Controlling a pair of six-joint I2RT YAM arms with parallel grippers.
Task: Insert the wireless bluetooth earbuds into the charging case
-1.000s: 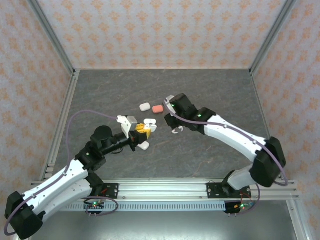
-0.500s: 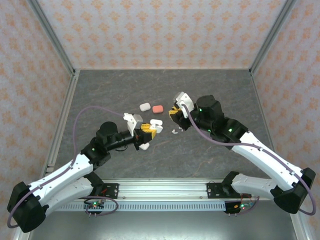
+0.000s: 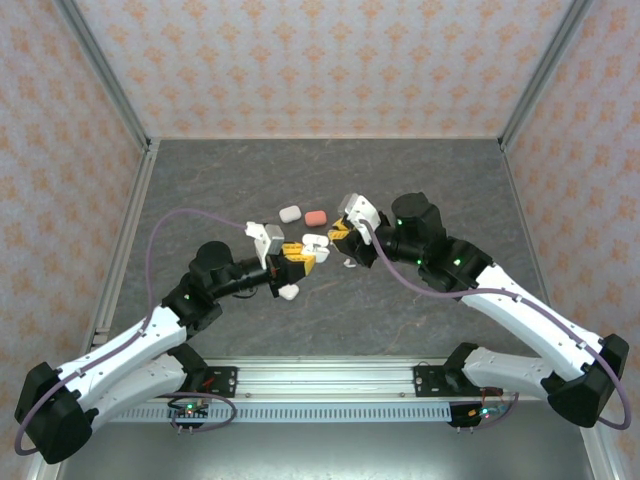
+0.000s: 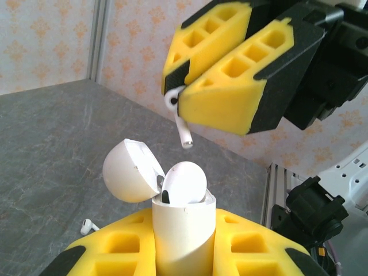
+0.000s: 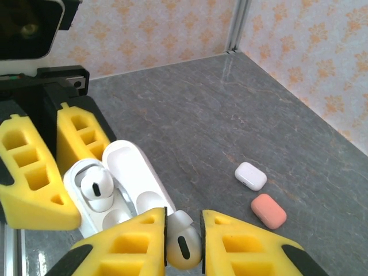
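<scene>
left gripper (image 4: 184, 244): closed on the lower body of the white charging case (image 4: 183, 230); a yellow finger on each side holds it upright.
charging case: lifted off the table (image 3: 430, 180), at mid table in the top view. Its lid (image 4: 129, 171) is hinged open and tipped away to one side.
seated earbud (image 4: 184, 183): white, sits in one socket of the case with its head poking above the rim.
empty socket (image 5: 146, 201): just beside the seated earbud, nothing in it.
right gripper (image 5: 183, 230): closed, pinching a white earbud by its head between the yellow fingertips.
held earbud (image 4: 179, 118): stem hangs down out of the right fingers. It sits just above the open case and is clear of it. In the left wrist view its tip is over the seated earbud.
grippers: tips nearly meet over mid table, right one slightly higher, not touching.
loose earbud (image 4: 86, 226): white, lying on the table below the right fingers.
white closed case (image 5: 250, 175): on the table beyond the grippers, just beside the coral case (image 5: 268, 211) but apart from it.
third white case (image 3: 288, 292): on the table on the near side of the left gripper.
</scene>
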